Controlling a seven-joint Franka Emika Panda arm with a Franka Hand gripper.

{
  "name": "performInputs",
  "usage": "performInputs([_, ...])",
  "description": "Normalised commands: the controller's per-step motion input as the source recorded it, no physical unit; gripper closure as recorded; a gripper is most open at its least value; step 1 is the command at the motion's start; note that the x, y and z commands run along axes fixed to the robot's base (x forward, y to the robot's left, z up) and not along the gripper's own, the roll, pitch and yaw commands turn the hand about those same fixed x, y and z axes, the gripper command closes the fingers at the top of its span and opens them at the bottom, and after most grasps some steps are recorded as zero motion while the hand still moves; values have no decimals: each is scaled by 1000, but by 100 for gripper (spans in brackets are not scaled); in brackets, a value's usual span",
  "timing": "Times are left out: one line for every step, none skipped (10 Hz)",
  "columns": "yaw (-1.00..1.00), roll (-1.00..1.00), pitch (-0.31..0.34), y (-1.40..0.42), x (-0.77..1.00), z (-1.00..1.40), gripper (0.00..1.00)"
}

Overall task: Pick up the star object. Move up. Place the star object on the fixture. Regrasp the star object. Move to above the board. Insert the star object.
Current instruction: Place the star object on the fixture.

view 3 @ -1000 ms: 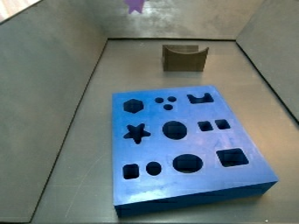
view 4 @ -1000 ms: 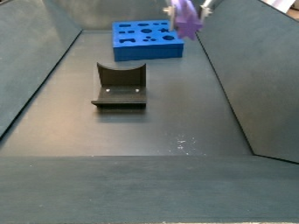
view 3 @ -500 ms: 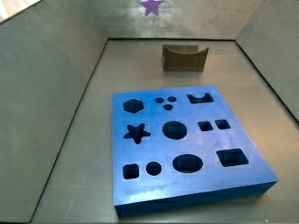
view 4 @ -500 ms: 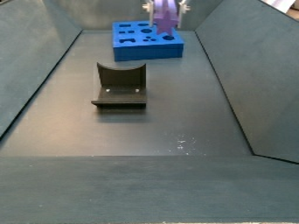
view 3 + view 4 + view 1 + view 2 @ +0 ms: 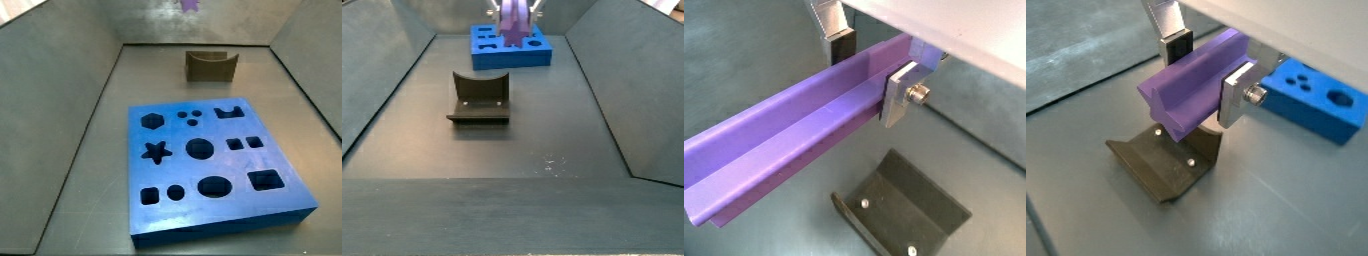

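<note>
My gripper [image 5: 869, 72] is shut on the star object [image 5: 798, 140], a long light-purple bar with a star-shaped cross-section, clamped across its length between the silver fingers [image 5: 898, 95]. It is held high in the air. In a wrist view the star object [image 5: 1186, 85] hangs above the olive-brown fixture [image 5: 1160, 165], well apart from it. In both side views the star object [image 5: 190, 5] [image 5: 513, 25] sits at the top edge. The fixture [image 5: 210, 65] [image 5: 478, 100] stands on the floor. The blue board [image 5: 214, 165] [image 5: 509, 47] with dark cut-outs lies flat beyond it.
Grey sloped walls [image 5: 74, 110] [image 5: 603, 90] enclose the dark floor on both sides. The fixture also shows in a wrist view [image 5: 905, 205], and a corner of the board in a wrist view [image 5: 1313, 92].
The gripper has carried the star object sideways, to the right in one side view and to the left in the other. The fixture and board have not moved.
</note>
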Motion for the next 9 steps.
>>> performInputs([21, -1000, 158, 170, 1000, -12, 100])
performInputs([5, -1000, 170, 128, 954, -16, 100])
performInputs([-14, -1000, 183, 91, 871, -13, 100])
performInputs([-45, -1000, 198, 70, 760, -10, 100])
performInputs([-72, -986, 207, 61, 677, -7, 100])
performInputs([-90, -828, 184, 57, 599, -6, 100])
performInputs([-106, -616, 150, 55, 498, -7, 100])
performInputs([-112, -453, 128, 54, 422, -7, 100])
performInputs([-111, -302, 112, 49, 346, -6, 100])
